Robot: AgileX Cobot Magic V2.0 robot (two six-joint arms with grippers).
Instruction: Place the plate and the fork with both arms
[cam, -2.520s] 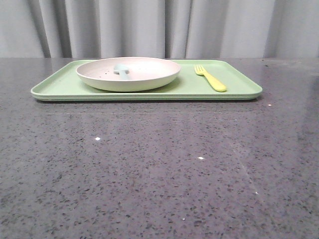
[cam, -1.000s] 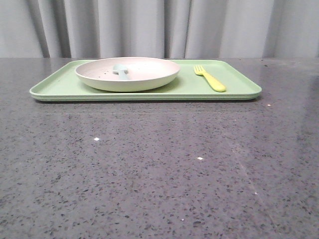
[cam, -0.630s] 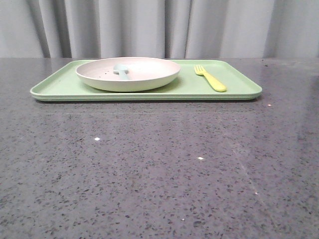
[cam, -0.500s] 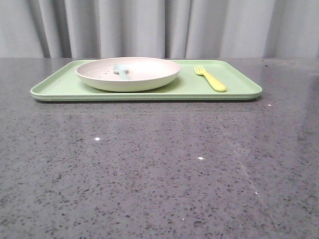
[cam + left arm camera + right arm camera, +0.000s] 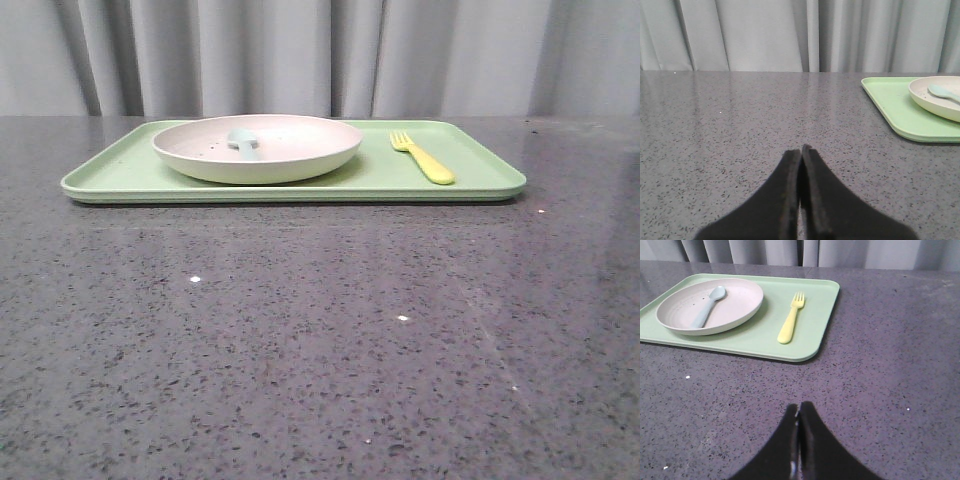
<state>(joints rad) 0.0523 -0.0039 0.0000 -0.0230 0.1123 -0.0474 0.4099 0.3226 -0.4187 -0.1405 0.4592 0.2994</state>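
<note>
The off-white speckled plate point(image 5: 257, 148) sits on the left half of the light-green tray point(image 5: 360, 180), also seen as the plate point(image 5: 710, 305) and the plate point(image 5: 936, 97). The yellow fork point(image 5: 423, 158) lies on the tray to the plate's right, tines pointing away, the fork point(image 5: 791, 318). My left gripper point(image 5: 801, 149) is shut and empty, over bare table well left of the tray. My right gripper point(image 5: 799, 406) is shut and empty, over the table in front of the tray point(image 5: 760, 340). Neither gripper shows in the front view.
A pale blue spoon point(image 5: 708, 304) lies inside the plate, spoon point(image 5: 243, 140). The grey speckled table point(image 5: 320, 340) stretches between the tray and me. Grey curtains point(image 5: 320, 55) hang behind the table.
</note>
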